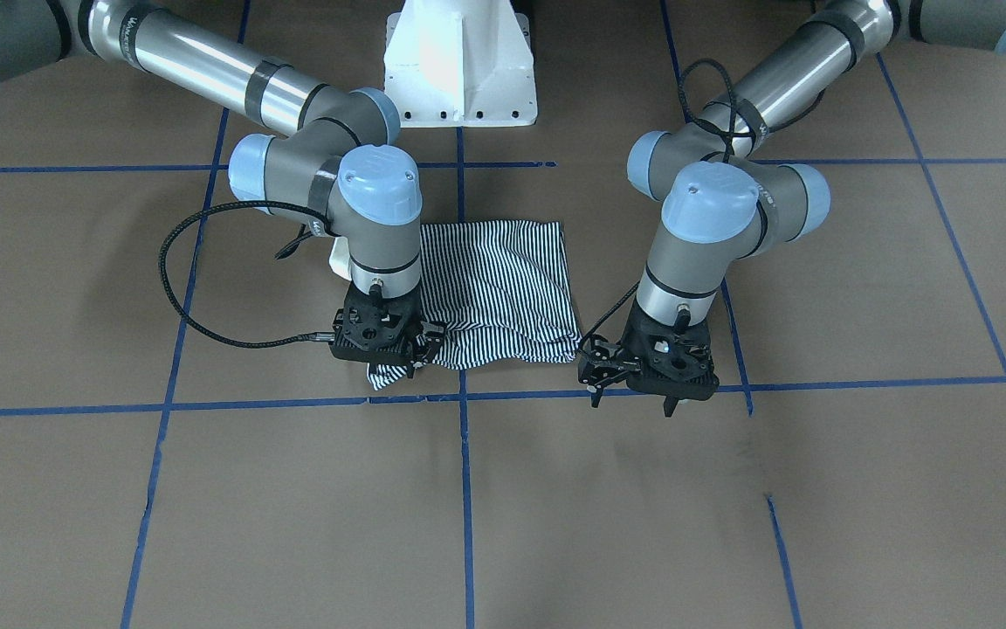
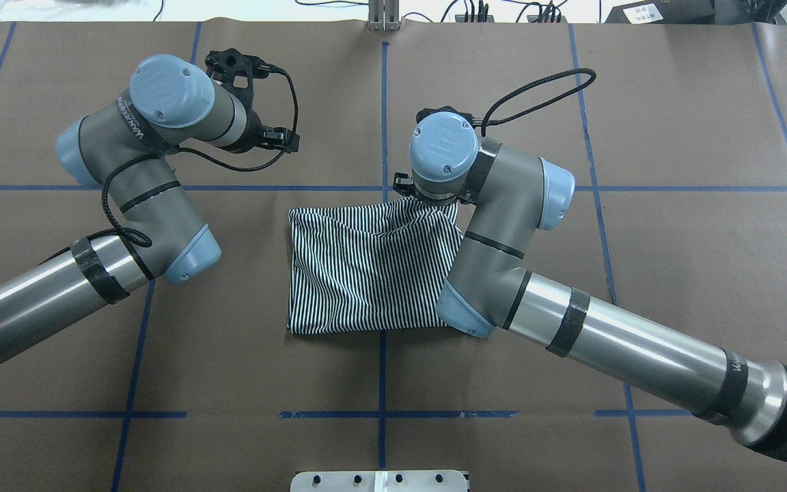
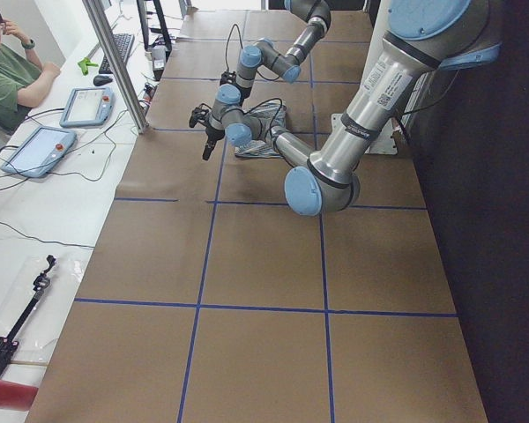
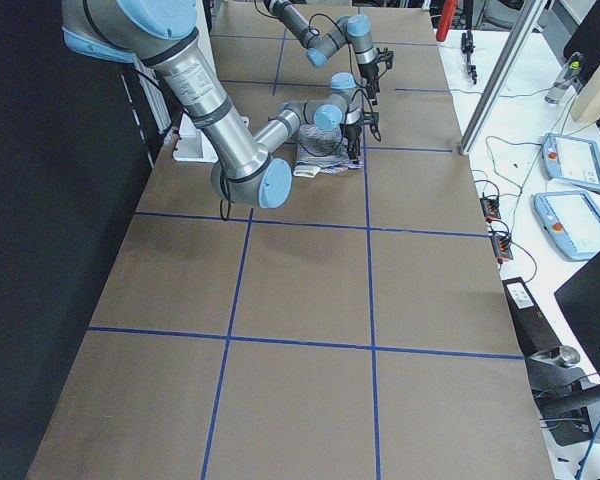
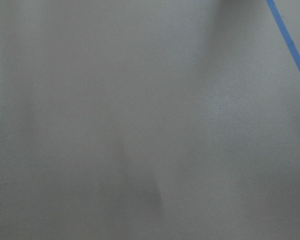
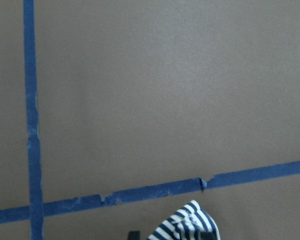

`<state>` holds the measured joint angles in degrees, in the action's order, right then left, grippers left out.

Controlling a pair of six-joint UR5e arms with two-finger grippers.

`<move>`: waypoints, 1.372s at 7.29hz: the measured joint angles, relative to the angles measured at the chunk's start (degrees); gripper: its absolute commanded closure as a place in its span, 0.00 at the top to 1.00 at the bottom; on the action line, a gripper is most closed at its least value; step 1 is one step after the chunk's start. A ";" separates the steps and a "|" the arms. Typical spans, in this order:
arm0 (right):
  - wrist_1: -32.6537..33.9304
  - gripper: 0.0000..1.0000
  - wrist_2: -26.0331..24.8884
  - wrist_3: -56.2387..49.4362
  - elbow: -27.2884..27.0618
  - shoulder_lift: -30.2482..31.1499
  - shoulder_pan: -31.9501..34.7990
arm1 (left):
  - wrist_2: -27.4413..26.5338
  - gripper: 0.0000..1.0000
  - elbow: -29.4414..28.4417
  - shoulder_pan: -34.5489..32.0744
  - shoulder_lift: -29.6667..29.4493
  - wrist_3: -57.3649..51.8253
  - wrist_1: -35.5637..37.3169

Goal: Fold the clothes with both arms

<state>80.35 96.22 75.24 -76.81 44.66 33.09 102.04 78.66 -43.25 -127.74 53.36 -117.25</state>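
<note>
The striped polo shirt [image 1: 503, 288] lies folded into a rough rectangle on the brown table, also in the overhead view [image 2: 366, 273]. My right gripper [image 1: 416, 354] is down at the shirt's corner on the operators' side, closing on the fabric. A striped tip [image 6: 187, 227] shows at the bottom of the right wrist view. My left gripper [image 1: 631, 402] is open and empty, just beside the shirt's other corner on that side and apart from it. In the overhead view it [image 2: 257, 102] appears raised off the table. The collar, buttons and logo are hidden.
Blue tape lines [image 1: 464, 489] form a grid on the brown paper. The white pedestal base [image 1: 459, 65] stands behind the shirt. An operator [image 3: 9, 75] sits at a side bench with tablets [image 3: 40, 150]. The left wrist view shows only bare paper and a tape line [image 5: 290, 45].
</note>
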 measured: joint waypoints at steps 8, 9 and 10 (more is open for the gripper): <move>2.25 1.00 -1.44 -1.64 0.16 0.81 3.03 | -0.04 1.00 1.35 0.09 0.87 1.78 -0.70; 2.31 1.00 -0.17 -3.73 0.06 0.74 4.50 | 0.12 1.00 3.46 0.09 1.69 1.68 -0.21; 2.36 1.00 3.28 -7.16 -0.39 1.09 7.14 | 1.06 1.00 7.06 0.08 3.20 1.13 1.53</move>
<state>82.71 99.50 68.08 -77.21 45.74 40.23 103.09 85.72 -43.17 -124.53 54.49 -115.72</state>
